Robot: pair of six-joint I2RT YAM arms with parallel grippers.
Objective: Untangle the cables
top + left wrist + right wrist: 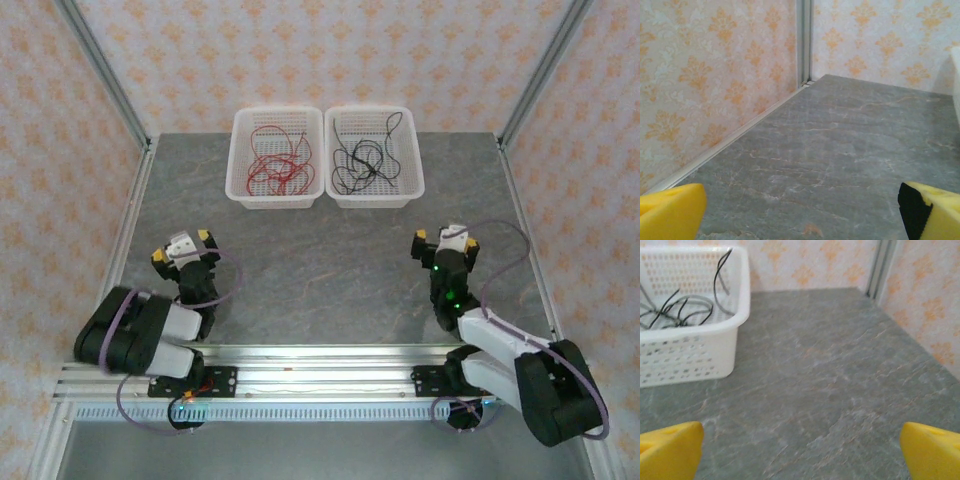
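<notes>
Showing red cables (277, 165) at twelve o'clock from above, cropping black cables (677, 307) at right wrist, with left gripper (182, 247), right gripper (446, 238) released.

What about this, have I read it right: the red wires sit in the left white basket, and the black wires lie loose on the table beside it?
Not quite. The red wires do sit in the left basket, but the black wires lie inside a second white basket beside it, not loose on the table; the top external view shows this.
</notes>
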